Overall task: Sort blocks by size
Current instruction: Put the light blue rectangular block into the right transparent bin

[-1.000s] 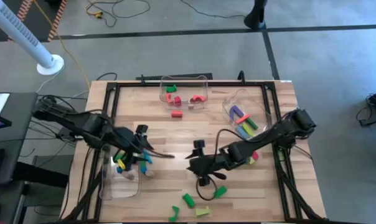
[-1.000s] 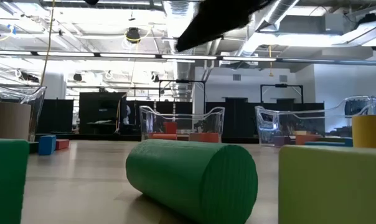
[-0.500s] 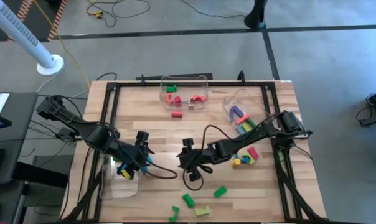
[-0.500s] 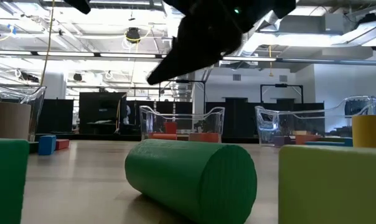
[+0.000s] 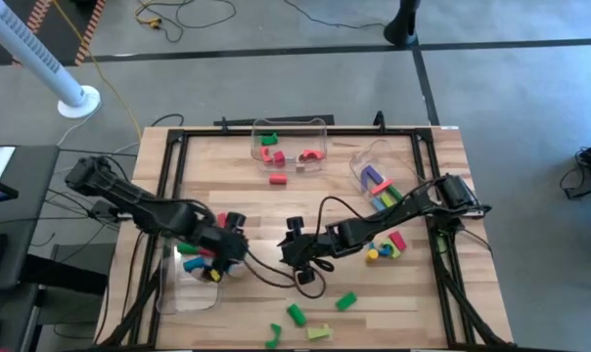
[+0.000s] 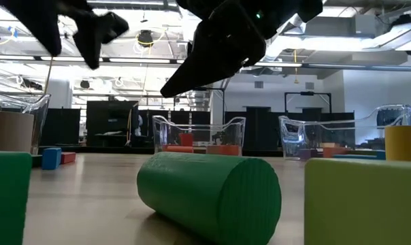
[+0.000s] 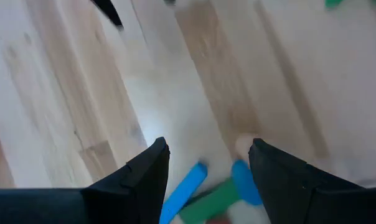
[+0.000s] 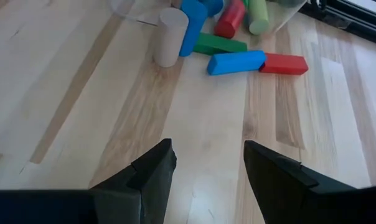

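Several blocks lie heaped at the mouth of a clear bin (image 5: 188, 284) on the table's left: a tan cylinder (image 8: 169, 28), a blue bar (image 8: 236, 62), a green bar (image 8: 219, 45) and a red bar (image 8: 282, 63). My left gripper (image 5: 235, 244) hangs open just above this heap, tipped steeply down, with a blue bar (image 7: 185, 190) and a green bar (image 7: 213, 199) below its fingers (image 7: 206, 152). My right gripper (image 5: 294, 256) stands open over bare wood at mid-table (image 8: 206, 149), facing the heap. Green blocks (image 5: 295, 313) lie near the front edge.
A clear bin (image 5: 289, 147) at the far edge holds red, green and pink blocks. Another bin (image 5: 379, 181) at the far right holds purple, green and blue bars. Yellow and pink blocks (image 5: 384, 249) lie under the right arm. A green cylinder (image 6: 209, 194) lies close to the low camera.
My left gripper has come down, tipping more steeply over the heap by the left bin. My right gripper has moved toward the table's left and sunk a little, then kept still. Both have stayed open. No block has moved.
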`<control>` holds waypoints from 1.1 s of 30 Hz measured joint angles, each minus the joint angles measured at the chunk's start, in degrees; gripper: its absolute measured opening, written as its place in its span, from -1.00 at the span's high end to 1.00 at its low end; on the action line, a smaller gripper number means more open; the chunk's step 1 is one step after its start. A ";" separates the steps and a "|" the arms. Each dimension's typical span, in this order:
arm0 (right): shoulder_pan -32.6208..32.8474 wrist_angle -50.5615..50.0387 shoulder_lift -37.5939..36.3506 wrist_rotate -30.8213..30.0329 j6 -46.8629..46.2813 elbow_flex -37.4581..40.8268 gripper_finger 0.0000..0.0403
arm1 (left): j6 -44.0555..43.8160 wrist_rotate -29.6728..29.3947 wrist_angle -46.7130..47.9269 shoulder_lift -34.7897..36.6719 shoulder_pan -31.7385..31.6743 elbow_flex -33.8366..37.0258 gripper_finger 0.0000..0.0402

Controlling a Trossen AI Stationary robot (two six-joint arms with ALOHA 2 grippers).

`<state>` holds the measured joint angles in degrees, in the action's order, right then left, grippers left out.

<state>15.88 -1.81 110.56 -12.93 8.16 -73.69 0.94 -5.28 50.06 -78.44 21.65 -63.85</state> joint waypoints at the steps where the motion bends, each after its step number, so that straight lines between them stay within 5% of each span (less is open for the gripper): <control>1: -0.01 0.01 0.00 0.02 -0.03 0.00 -0.12 | 1.49 0.86 2.03 -1.49 -1.05 -0.99 -0.06; 13: 1.58 -9.84 0.00 0.10 -4.11 0.00 -0.12 | 13.65 9.82 16.91 -14.55 -12.82 -4.77 0.07; 21: 3.46 -26.60 -0.04 0.05 -12.90 -0.04 -0.12 | 15.53 12.97 14.47 -15.33 -14.30 -3.72 0.08; 33: 6.27 -31.22 -4.51 -0.90 -15.59 -0.07 -0.12 | 12.82 15.05 11.60 -15.34 -14.29 1.49 0.08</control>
<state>22.15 -33.03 106.06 -13.82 -7.43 -73.76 13.76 9.76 61.66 -93.78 7.35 -62.36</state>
